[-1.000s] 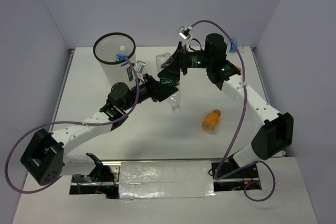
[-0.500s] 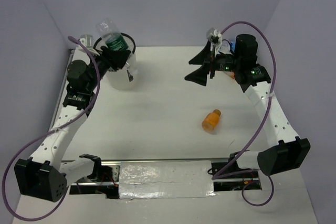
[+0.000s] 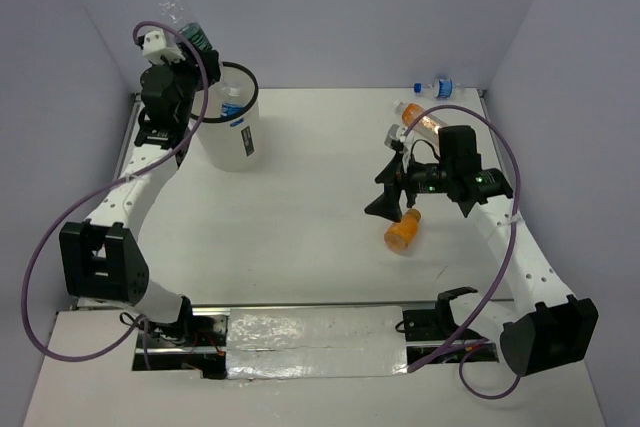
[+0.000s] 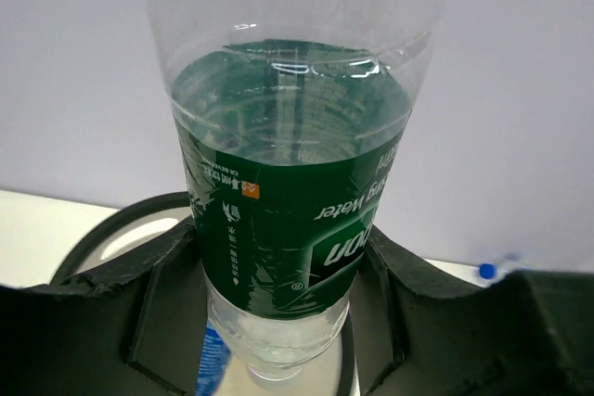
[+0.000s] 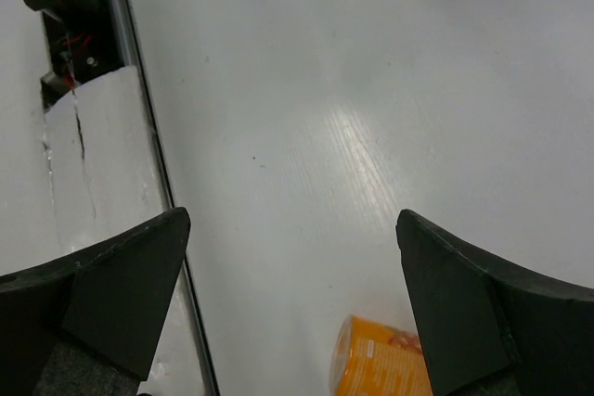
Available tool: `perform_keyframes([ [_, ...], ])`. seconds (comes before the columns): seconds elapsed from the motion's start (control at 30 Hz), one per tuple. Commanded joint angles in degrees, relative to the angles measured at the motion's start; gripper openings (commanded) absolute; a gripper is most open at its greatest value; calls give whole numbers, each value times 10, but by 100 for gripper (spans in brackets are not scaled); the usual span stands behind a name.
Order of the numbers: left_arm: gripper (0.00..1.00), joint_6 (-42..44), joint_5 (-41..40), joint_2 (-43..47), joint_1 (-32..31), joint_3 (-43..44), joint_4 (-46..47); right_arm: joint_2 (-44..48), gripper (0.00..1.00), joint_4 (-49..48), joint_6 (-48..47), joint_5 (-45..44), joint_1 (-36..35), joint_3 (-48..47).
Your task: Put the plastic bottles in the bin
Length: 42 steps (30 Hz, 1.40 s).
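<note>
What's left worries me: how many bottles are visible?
5: green-label bottle in left gripper; blue-label bottle inside bin; orange bottle by right gripper; second orange bottle and tiny bottle at table's far right. Bin may hide more.

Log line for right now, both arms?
left gripper: shut on green-label bottle, above bin | right gripper: open, by orange bottle
</note>
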State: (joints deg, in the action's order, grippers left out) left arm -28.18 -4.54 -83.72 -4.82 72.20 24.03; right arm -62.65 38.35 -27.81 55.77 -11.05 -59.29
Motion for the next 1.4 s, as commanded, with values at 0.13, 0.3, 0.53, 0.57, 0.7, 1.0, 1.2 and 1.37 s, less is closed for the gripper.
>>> perform_keyframes([
  [0.13, 46, 82, -76, -45, 2, 31, -2, 17, 100, -11, 28, -85, -1, 37],
  [0.3, 72, 106, -87, -57, 2, 36, -21, 18, 100, -13, 33, -97, -1, 54],
  [0.53, 91, 135, -66, -74, 2, 58, -68, 11, 100, -18, 53, -119, -1, 57],
  [0.57, 94, 136, -63, -73, 2, 56, -70, 10, 100, -18, 57, -128, 0, 58],
  [0.7, 99, 137, -35, -58, 2, 51, -76, 11, 100, -14, 73, -148, -1, 65],
  [1.0, 99, 102, 39, 35, 2, 35, -126, -9, 100, -5, 129, -285, -1, 69],
  [1.2, 99, 13, 152, 141, 2, -48, -156, -68, 100, 33, 158, -389, 1, 48],
  [1.37, 99, -48, 212, 252, 1, -147, -175, -92, 100, 132, 38, -329, 8, 17],
])
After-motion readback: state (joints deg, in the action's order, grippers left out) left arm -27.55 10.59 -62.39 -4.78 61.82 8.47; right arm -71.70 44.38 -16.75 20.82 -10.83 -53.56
